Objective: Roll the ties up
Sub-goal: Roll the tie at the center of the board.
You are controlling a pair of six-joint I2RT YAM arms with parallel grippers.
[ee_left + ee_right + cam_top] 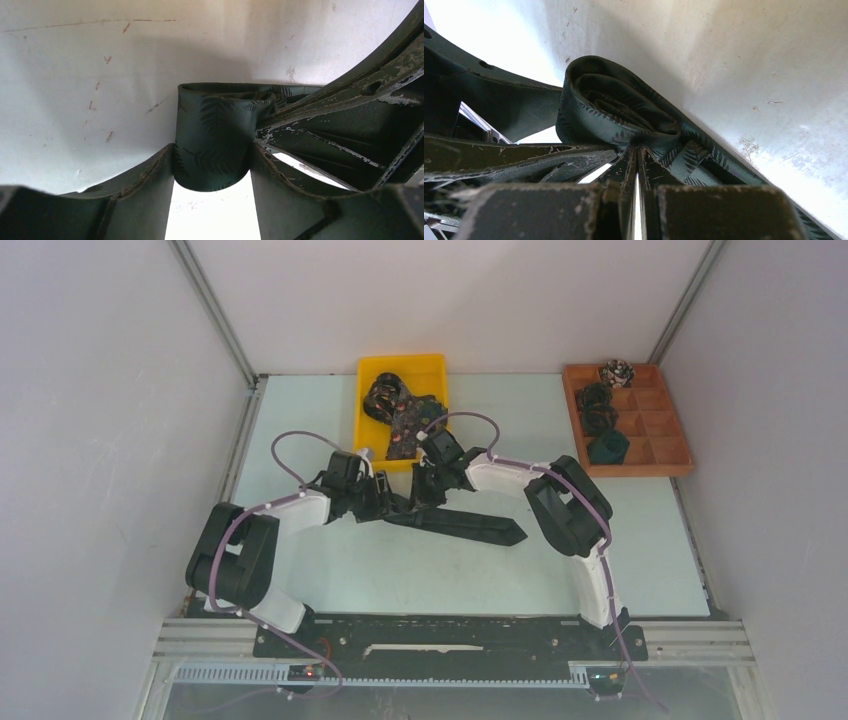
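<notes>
So the dark green tie is lying flat on the tabletop around the middle. Its pointed end is off to the right, and the left end is curled up into a loose, partly made roll right where the two arms meet. The left tool is closing on that roll: in the left wrist view the fabric sits between its fingers, and you can make out a faint fern print on it. The right tool comes in from the far side, with its fingers pressed nearly together. It looks like it's nipping the tie right at the edge of the coil, where the strip leaves the roll. In the right wrist view the coil is oval, squashed rather than tight, with a few layers showing. Just beyond the tools there's a yellow bin holding loose ties, dark with little reddish spots, one reaching toward the near rim. Far right there's a wooden tray with compartments, and some rolled ties are sitting in the cells along its left side, plus a paler patterned one at the far end.
</notes>
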